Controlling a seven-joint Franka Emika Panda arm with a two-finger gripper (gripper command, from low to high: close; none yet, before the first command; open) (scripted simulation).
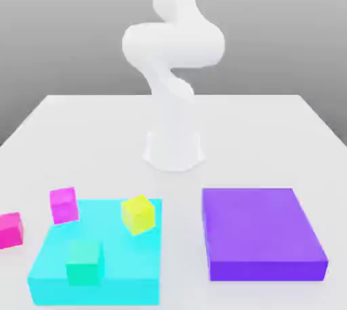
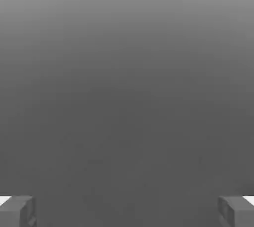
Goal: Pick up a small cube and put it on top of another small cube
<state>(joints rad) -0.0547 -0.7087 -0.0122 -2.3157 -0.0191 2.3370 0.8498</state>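
Several small cubes lie toward the exterior view's left. A yellow cube (image 1: 138, 214), slightly tilted, and a teal cube (image 1: 84, 262) are on the flat cyan slab (image 1: 129, 281). A magenta cube (image 1: 64, 205) sits at the slab's far left corner. A pink cube (image 1: 10, 229) rests on the table to the left of the slab. In the hand view my gripper (image 2: 127, 212) is open, its grey fingertips (image 2: 17, 211) standing far apart with nothing between them and plain grey background beyond.
A flat purple slab (image 1: 261, 233) lies on the exterior view's right. The arm's white base (image 1: 173, 146) stands at the middle of the white table (image 1: 271, 126), and the arm rises out of the picture's top.
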